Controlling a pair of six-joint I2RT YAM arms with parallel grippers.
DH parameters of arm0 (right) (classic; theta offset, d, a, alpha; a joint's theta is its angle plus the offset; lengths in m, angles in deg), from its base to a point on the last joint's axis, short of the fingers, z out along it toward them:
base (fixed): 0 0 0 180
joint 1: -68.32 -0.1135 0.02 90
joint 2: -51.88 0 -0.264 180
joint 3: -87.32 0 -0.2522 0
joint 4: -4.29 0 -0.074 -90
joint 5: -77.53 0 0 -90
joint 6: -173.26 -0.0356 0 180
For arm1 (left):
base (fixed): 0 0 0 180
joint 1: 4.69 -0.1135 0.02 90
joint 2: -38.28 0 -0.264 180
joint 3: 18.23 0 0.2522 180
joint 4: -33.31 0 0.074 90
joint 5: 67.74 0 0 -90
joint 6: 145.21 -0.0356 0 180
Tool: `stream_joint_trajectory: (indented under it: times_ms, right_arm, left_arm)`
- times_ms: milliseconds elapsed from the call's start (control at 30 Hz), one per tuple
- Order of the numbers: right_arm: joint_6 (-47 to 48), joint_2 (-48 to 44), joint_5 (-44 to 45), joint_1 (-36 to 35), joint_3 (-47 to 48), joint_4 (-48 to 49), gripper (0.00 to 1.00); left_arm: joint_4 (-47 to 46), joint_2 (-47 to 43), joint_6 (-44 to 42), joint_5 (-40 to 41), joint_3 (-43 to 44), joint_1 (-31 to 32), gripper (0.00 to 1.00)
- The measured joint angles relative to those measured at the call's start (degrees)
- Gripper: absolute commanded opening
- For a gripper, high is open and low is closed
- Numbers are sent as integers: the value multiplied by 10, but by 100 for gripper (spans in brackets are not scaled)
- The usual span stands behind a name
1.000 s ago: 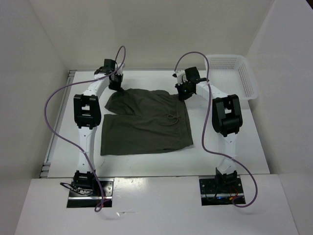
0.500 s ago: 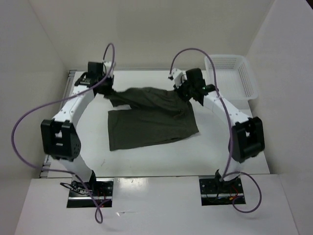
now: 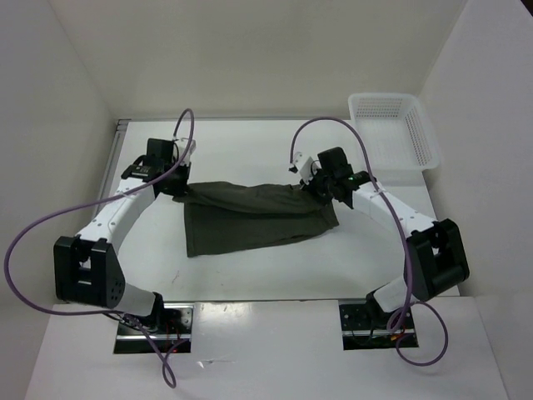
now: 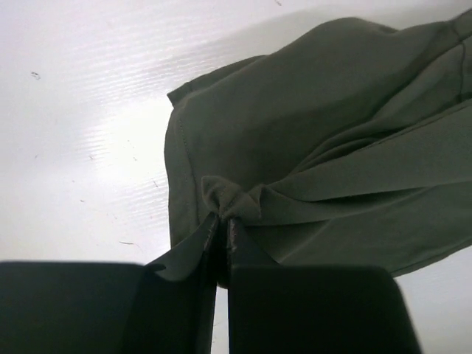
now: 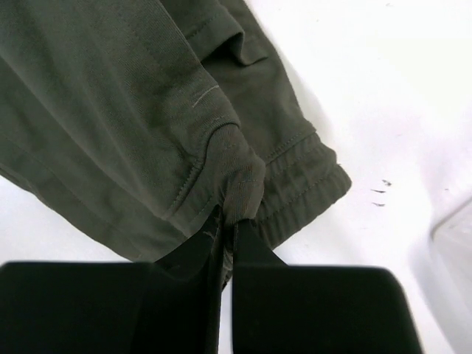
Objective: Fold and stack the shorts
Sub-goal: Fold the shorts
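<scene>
White desk point(image 3: 275, 154) and pale walls frame the scene, with a white mesh basket point(image 3: 429, 142) at the far right corner.

The left jaws are closed on a small bunch of cloth. In the left wrist view the fabric puckers into a knot right at the tips, and creases fan out from it. The right jaws are likewise shut on a fold, pinched just beside a ribbed, gathered band at the garment's edge.

Between the two pinches hang the shorts point(image 3: 258, 218), dark olive, in the middle of the desk. Their far edge is lifted and drawn into a sagging line from one pinch to the other, while the near part lies flat on the desk. The basket is well apart from them.

The cloth looks light, limp and quite without stiffness, so it will probably drape wherever it is unsupported and fold only along lines the arms set. It seems neither fragile nor slippery, though a thin pinch could pull free under tension. Corners, seams and the thick band look like the best places to hold, as the layers there bulk up.

The left arm point(image 3: 117, 212) has its elbow swung wide to the left and its forearm angled inward. The right arm point(image 3: 400, 212) mirrors it, elbow low and out to the right. Both wrists are near the cloth's far edge.
</scene>
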Motion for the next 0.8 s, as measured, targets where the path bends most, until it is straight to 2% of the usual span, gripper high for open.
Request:
stream_joint_trajectory:
  times_ms: [67, 167, 300, 400, 467, 600, 800]
  right_arm:
    - [2, -8, 1, 0, 0, 1, 0]
    - [10, -23, 0, 0, -10, 2, 0]
    - [23, -56, -12, 1, -60, -2, 0]
    - [38, -65, -17, 1, -84, -14, 0]
    - [46, -66, -19, 1, -88, -19, 0]
    - [60, -68, -22, 1, -88, -19, 0]
    - [68, -68, -24, 1, -93, -17, 0]
  left_arm:
    - [3, -15, -1, -4, 0, 1, 26]
    - [32, -34, 0, -24, -14, 16, 43]
    - [111, -70, 0, -69, -103, 49, 48]
    - [179, -72, 0, -87, -143, 49, 48]
    - [196, -72, 0, -91, -143, 37, 57]
    - [154, -64, 0, -80, -106, 21, 60]
    - [70, -22, 0, -46, -65, 34, 61]
